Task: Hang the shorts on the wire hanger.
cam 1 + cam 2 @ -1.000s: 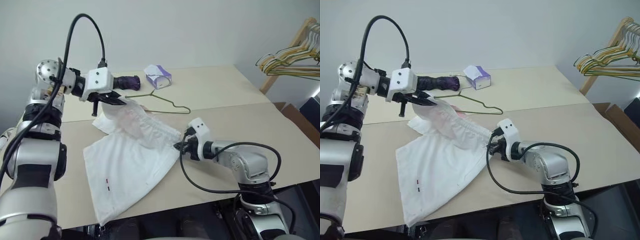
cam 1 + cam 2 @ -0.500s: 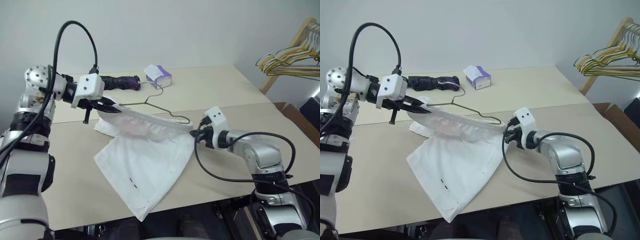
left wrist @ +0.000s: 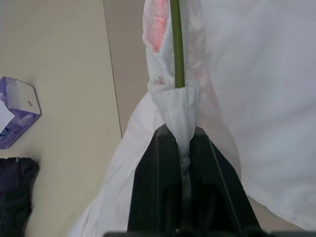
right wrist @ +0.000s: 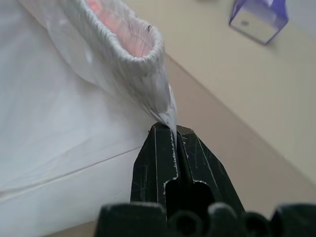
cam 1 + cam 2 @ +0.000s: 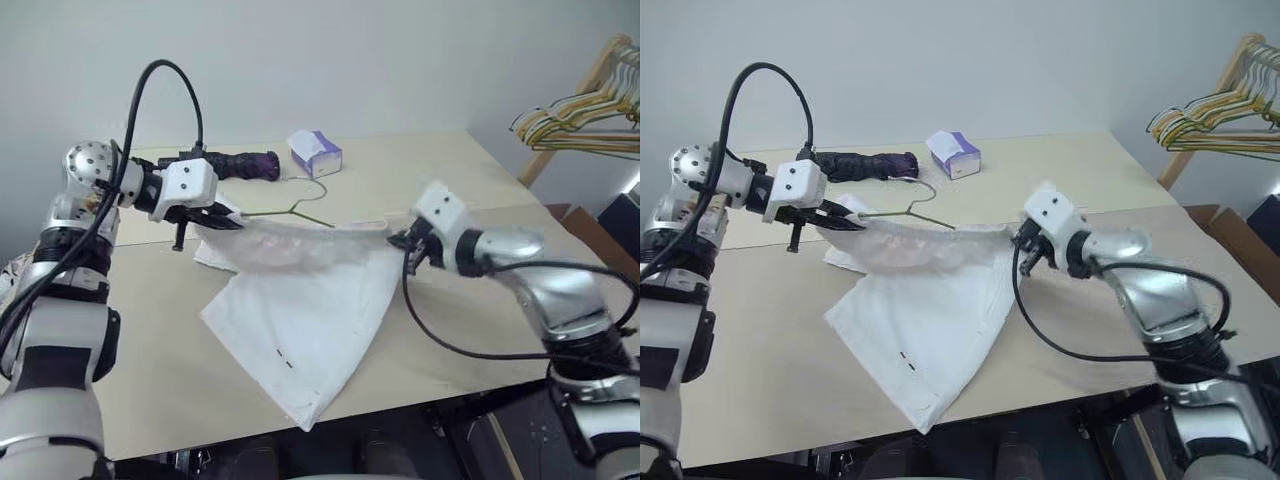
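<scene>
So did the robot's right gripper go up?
Yes. The right gripper, shut on the shorts, rose toward the tissue box.

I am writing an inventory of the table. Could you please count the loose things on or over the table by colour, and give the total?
White: 1, the shorts
Grey-olive: 1, the wire hanger
Purple and white: 1, the small box
Dark purple: 1, the rolled dark item
Total: 4
</scene>
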Tool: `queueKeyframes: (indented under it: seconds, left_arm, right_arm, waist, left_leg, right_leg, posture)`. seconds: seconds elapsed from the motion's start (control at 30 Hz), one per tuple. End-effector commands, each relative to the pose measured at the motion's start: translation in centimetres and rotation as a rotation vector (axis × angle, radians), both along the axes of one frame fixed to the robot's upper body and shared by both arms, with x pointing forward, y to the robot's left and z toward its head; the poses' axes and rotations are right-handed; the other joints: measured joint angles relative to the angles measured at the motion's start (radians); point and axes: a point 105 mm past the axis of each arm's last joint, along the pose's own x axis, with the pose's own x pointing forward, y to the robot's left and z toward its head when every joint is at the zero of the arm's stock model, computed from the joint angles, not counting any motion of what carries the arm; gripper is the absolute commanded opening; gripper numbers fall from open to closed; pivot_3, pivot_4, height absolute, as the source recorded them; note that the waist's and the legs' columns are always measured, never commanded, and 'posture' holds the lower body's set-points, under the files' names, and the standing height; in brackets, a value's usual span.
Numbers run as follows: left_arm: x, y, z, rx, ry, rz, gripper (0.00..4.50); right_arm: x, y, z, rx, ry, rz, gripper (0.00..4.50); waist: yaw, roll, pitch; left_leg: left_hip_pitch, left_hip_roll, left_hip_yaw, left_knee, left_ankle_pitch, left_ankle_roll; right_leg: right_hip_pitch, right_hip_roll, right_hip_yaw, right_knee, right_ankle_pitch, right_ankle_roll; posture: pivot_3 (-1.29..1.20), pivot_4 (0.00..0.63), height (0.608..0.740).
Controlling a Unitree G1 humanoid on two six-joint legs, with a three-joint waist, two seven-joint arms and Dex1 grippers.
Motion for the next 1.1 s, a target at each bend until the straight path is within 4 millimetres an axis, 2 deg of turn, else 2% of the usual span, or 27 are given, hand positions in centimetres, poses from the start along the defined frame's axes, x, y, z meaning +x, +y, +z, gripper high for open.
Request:
queueKeyframes:
  seconds: [0.03,0.17,0.23,0.37,0.57,0.77,0.87,1.1]
  left_arm:
    - [0.7,-0.8,2.8,-0.049,-0.098,0.004,0.00]
    - [0.8,-1.2,3.1,-0.056,-0.107,-0.009,0.00]
    - [0.8,-1.5,3.3,-0.073,-0.115,-0.014,0.00]
    - [0.7,-1.7,3.4,-0.076,-0.123,-0.027,0.00]
    - [0.5,-1.9,2.1,-0.057,-0.110,-0.034,0.00]
    - [0.4,-2.3,2.3,-0.092,-0.111,-0.046,0.00]
    - [0.5,-2.3,2.4,-0.100,-0.119,-0.037,0.00]
    - [0.5,-2.1,2.5,-0.108,-0.122,-0.034,0.00]
  right_arm:
    - [-0.2,1.4,4.3,-0.116,-0.154,0.103,0.02]
    - [0.5,2.3,5.6,-0.159,-0.197,0.128,0.02]
    - [0.3,3.0,5.2,-0.214,-0.186,0.182,0.02]
    - [1.2,3.5,3.8,-0.282,-0.164,0.174,0.02]
    - [1.6,4.4,3.7,-0.285,-0.183,0.199,0.02]
    - [1.2,4.8,3.5,-0.321,-0.226,0.258,0.02]
    - [1.1,4.5,3.3,-0.323,-0.216,0.273,0.65]
    - [1.1,3.8,2.5,-0.329,-0.179,0.291,3.07]
  waist:
    - [-0.002,0.000,0.000]
    - [-0.012,0.000,0.000]
    - [-0.016,0.000,0.000]
    - [-0.017,0.000,0.000]
    - [-0.021,0.000,0.000]
    - [-0.020,0.000,0.000]
    - [-0.021,0.000,0.000]
    - [-0.021,0.000,0.000]
  left_leg:
    - [0.000,0.000,0.000,0.000,0.000,0.000]
    - [-0.001,0.000,0.002,0.000,0.000,0.000]
    - [-0.001,0.000,0.002,0.000,0.000,0.000]
    - [-0.003,0.000,0.002,0.000,0.000,0.000]
    - [-0.004,0.000,0.003,0.000,0.003,-0.005]
    - [-0.004,0.000,0.003,0.000,0.003,-0.005]
    - [-0.004,0.000,0.003,0.000,0.003,-0.005]
    - [-0.004,0.000,0.003,0.000,0.003,-0.005]
  right_leg:
    - [-0.001,0.000,0.000,0.000,0.000,0.000]
    - [-0.001,0.000,0.000,0.000,0.000,0.000]
    - [-0.001,0.000,0.000,0.000,0.000,0.000]
    - [-0.003,0.000,0.000,0.001,0.000,0.000]
    - [-0.006,0.000,0.001,0.002,0.000,0.000]
    - [-0.006,0.000,0.001,0.002,0.000,0.000]
    - [-0.006,0.000,0.001,0.002,0.000,0.000]
    - [-0.006,0.000,0.001,0.002,0.000,0.000]
  posture:
    - [-0.04,0.000,0.740]
    - [-0.05,0.000,0.740]
    - [-0.04,0.000,0.740]
    - [-0.03,0.000,0.740]
    - [-0.03,0.000,0.740]
    - [-0.03,0.000,0.740]
    - [-0.03,0.000,0.740]
    - [-0.03,0.000,0.740]
